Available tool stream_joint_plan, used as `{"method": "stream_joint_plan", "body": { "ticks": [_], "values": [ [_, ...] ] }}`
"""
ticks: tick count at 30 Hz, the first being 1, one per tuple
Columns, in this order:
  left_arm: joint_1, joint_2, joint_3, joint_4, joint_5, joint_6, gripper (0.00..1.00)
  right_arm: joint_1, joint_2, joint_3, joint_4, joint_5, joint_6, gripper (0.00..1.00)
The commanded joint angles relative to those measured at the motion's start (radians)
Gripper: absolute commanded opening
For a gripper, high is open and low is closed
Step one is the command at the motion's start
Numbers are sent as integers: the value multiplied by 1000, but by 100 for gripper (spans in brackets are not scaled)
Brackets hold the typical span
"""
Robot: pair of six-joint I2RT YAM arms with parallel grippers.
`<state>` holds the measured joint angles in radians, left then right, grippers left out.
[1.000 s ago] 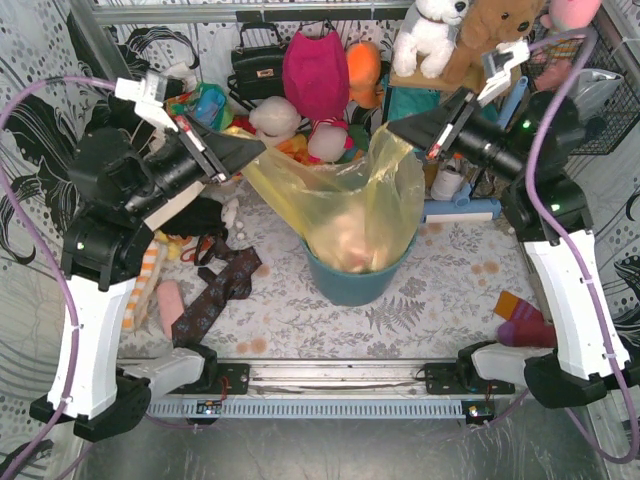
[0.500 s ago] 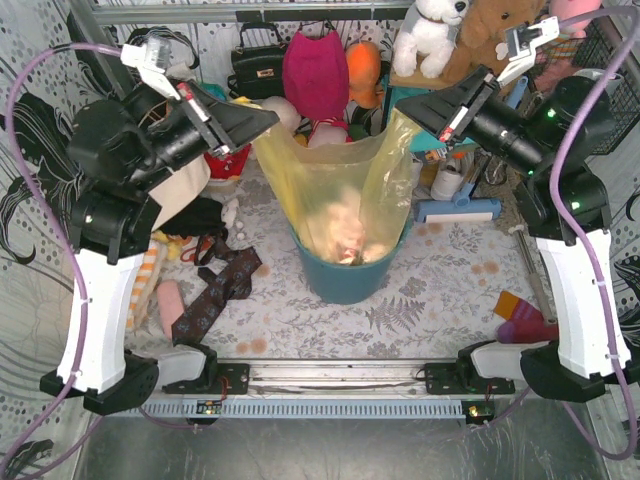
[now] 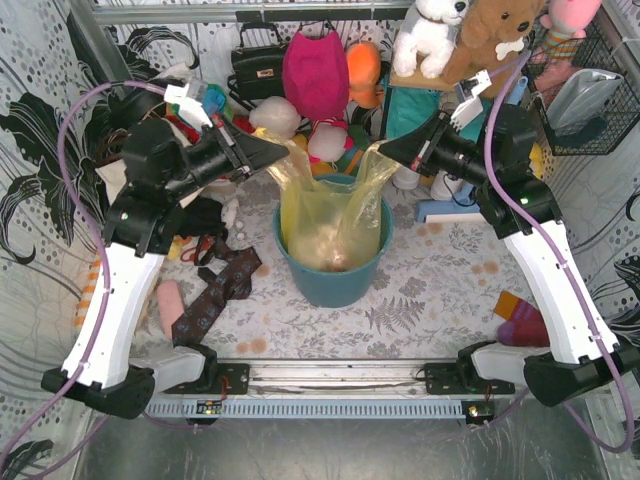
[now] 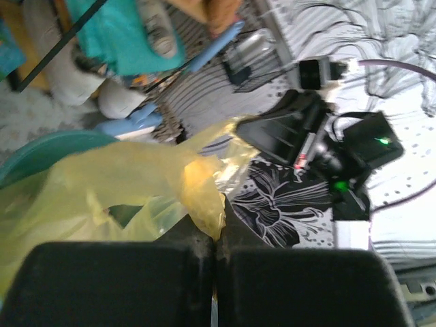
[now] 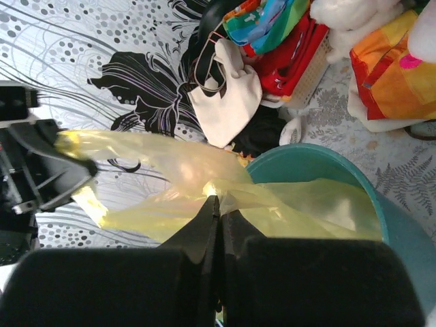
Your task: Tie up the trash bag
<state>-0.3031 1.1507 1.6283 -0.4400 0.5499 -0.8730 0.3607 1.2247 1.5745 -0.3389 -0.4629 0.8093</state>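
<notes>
The yellow-green trash bag (image 3: 332,215) sits inside the teal bin (image 3: 330,287) at the middle of the overhead frame, on the floral-patterned surface (image 3: 440,290). The left tool (image 3: 283,151) is clamped on the bag's upper left corner. The right tool (image 3: 384,151) is pinched on its upper right corner. Both corners are stretched up and outward above the bin's rim. In the right wrist view the plastic bunches between the closed fingers (image 5: 197,238), and a cream tote bag (image 5: 228,102) lies at upper centre.
</notes>
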Motion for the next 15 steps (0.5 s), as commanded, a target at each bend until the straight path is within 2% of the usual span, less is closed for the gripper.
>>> {"method": "stream_joint_plan", "body": {
  "ticks": [1, 7, 9, 11, 15],
  "values": [
    [-1, 16, 17, -16, -7, 45, 0, 11, 6, 59, 78, -10, 16, 0],
    [0, 58, 242, -37, 4, 69, 0, 76, 110, 365, -17, -4, -22, 0],
    [-1, 58, 274, -40, -8, 72, 0, 100, 140, 433, -44, 0, -37, 0],
    [-1, 48, 253, -37, -11, 75, 0, 117, 145, 436, -55, 6, -46, 0],
    [-1, -1, 118, -28, -35, 85, 0, 126, 94, 296, -50, 42, -61, 0]
  ]
}}
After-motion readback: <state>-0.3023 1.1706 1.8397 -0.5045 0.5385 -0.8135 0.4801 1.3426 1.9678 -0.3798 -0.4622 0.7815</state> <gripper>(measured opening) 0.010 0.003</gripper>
